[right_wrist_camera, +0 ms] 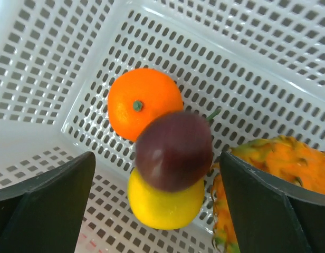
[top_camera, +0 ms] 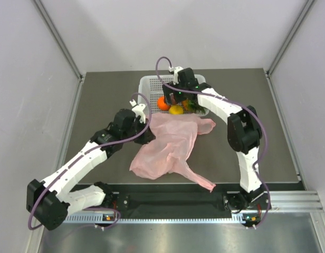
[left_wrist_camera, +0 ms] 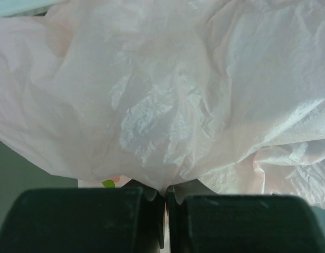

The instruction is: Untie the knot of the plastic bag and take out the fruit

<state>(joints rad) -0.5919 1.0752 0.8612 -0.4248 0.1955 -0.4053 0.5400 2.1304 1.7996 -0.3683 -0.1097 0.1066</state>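
The pink plastic bag (top_camera: 170, 145) hangs crumpled from my left gripper over the dark table. Its handle strips (top_camera: 201, 182) trail loose and no knot shows. My left gripper (top_camera: 146, 134) is shut on the bag's left edge; in the left wrist view the bag (left_wrist_camera: 168, 95) fills the frame above the closed jaws of the left gripper (left_wrist_camera: 165, 195). My right gripper (top_camera: 181, 100) is open over the white basket (top_camera: 149, 81). In the right wrist view a blurred dark purple fruit (right_wrist_camera: 174, 150) sits between the open fingers of the right gripper (right_wrist_camera: 157, 174), touching neither, above a yellow fruit (right_wrist_camera: 165, 203), beside an orange (right_wrist_camera: 144, 103) and the pineapple (right_wrist_camera: 278, 168).
The basket (right_wrist_camera: 247, 63) stands at the back centre of the table, just behind the bag. In the top view it holds the orange (top_camera: 163, 103), a yellow fruit (top_camera: 176, 109) and the pineapple (top_camera: 197, 107). Grey walls enclose the table on three sides.
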